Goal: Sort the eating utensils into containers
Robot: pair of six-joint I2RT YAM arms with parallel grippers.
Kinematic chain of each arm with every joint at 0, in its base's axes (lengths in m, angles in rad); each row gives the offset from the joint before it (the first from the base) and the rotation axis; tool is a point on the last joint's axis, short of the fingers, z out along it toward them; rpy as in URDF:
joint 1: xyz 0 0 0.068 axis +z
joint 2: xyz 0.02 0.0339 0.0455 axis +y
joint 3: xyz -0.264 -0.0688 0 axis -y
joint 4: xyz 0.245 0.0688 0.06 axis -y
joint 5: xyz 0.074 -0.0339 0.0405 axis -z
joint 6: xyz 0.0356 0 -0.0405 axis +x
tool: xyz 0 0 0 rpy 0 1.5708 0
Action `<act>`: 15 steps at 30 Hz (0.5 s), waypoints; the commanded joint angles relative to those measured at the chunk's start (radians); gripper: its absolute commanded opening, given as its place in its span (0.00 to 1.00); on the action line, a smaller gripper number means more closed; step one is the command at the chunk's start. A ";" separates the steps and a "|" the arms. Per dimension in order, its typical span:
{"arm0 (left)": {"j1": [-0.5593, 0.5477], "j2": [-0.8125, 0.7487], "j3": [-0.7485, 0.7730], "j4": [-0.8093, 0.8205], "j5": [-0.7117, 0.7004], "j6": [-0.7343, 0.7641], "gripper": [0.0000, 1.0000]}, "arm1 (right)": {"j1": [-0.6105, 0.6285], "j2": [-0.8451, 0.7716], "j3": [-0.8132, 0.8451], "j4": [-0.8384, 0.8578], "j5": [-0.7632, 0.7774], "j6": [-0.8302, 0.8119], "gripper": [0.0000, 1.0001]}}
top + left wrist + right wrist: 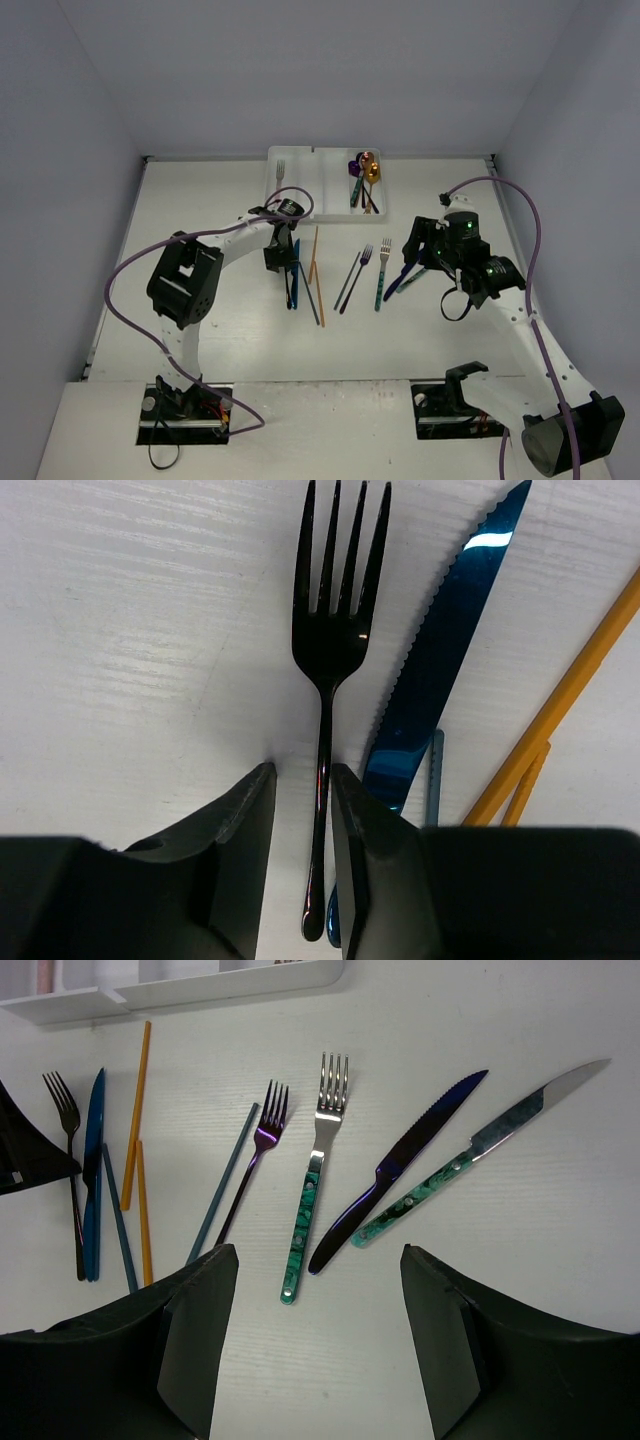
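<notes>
Down on the white table [250, 335], just in front of the tray [322, 182], the left gripper [303, 776] is straddling the black fork [328, 640]. The fork lies flat with its tines pointing away from the wrist camera, and its thin handle runs right down the gap between the two fingers [245, 830]. The jaws are narrow but apart: there's a sliver of table between the handle and the left-hand finger, while the other finger is right up against it, can't tell if it touches. A blue knife [440, 650] lies just beside the fork, with a blue chopstick [433, 775] and orange chopsticks [570, 700] further over.

The right gripper [318, 1252] hangs wide apart with nothing in it, above a teal-handled fork [318, 1150]. A purple fork [262, 1135], dark purple knife [400, 1160] and teal-handled knife [470, 1155] lie fanned out around that one.

Back in the tray, a silver fork [281, 170] sits in the left compartment and some spoons [365, 172] in the right one.
</notes>
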 commanded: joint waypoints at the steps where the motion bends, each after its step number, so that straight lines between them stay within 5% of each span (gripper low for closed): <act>1: -0.007 0.004 0.002 0.006 -0.021 -0.021 0.15 | 0.007 -0.014 0.005 0.016 0.012 -0.008 0.64; 4: -0.005 -0.008 -0.003 0.004 -0.028 -0.011 0.00 | 0.007 -0.011 0.006 0.018 0.015 -0.008 0.64; 15: 0.022 -0.168 0.073 -0.031 -0.055 0.182 0.00 | 0.005 0.002 0.018 0.017 0.033 -0.015 0.64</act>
